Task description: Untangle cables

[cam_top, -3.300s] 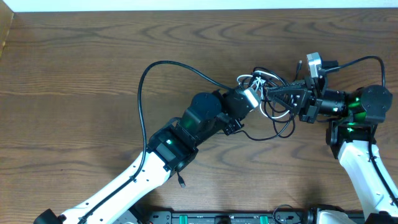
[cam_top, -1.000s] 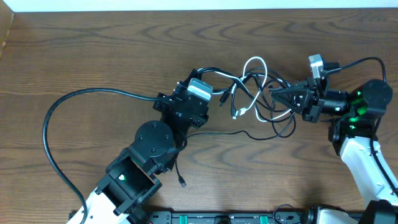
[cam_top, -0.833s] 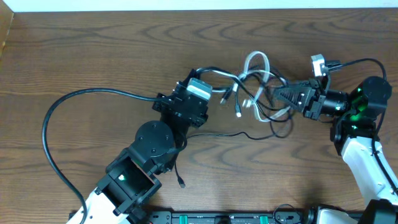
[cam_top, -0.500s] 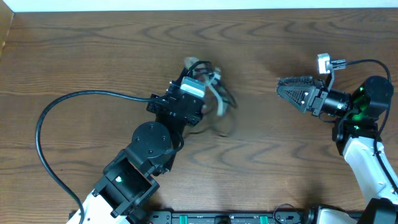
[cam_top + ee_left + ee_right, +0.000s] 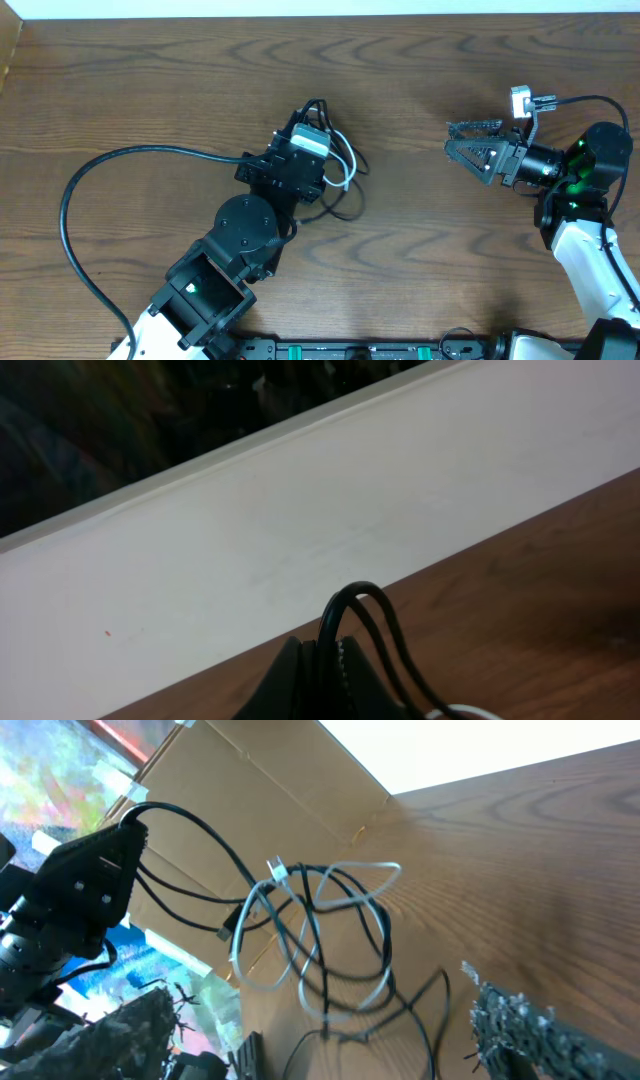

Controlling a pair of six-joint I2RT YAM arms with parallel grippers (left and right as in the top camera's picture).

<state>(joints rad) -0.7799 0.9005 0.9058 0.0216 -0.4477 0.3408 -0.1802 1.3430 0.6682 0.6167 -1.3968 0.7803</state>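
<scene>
Pinching the cables [image 5: 346,172], left gripper [image 5: 311,117] hovers raised — right gripper [image 5: 451,140] faces it, splayed.

Looks like a robotics lab bench: dark wood-grain tabletop [image 5: 150,80], white board edging [image 5: 300,540] beyond the left fingers [image 5: 297,682], brown cardboard panel [image 5: 260,810] ahead of the right fingers [image 5: 525,1032].

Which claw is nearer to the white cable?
Left. The left claw grips the black cables, with the white cable looped close beside it; the right claw stands open, well apart.
</scene>
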